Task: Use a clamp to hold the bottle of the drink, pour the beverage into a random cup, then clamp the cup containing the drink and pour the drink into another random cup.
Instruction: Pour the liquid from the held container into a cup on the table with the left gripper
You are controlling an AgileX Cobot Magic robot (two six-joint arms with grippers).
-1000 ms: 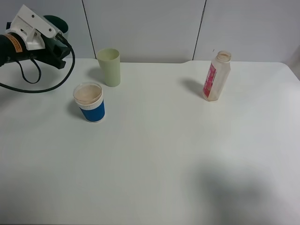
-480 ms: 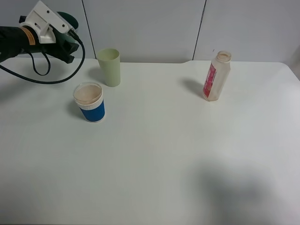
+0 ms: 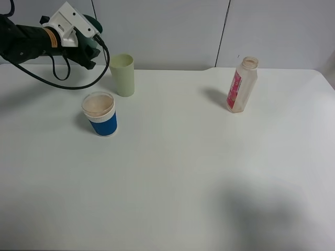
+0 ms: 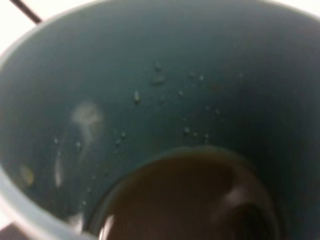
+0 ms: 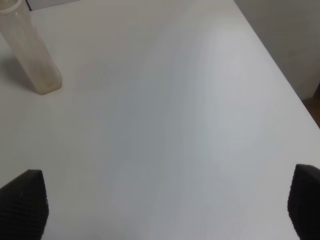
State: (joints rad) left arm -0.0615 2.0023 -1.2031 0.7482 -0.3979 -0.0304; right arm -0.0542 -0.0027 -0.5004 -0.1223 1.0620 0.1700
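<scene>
The bottle [image 5: 30, 55] stands on the white counter [image 5: 165, 125], well apart from the right gripper [image 5: 164, 202] (its two black fingertips [image 5: 22, 205] are spread wide).

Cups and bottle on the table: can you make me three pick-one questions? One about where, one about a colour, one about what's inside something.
1. Where does the bottle stand?
A) on the right side of the table, alone
B) between two cups
C) in a pincer

2. What colour is the cup in the left pincer?
A) red
B) teal
C) white

3. What is inside that cup?
A) nothing
B) ice cubes
C) dark brown drink

Answers:
1 A: the high view shows it upright with nothing beside it.
2 B: the left wrist view shows teal walls.
3 C: brown liquid shows inside.
</scene>
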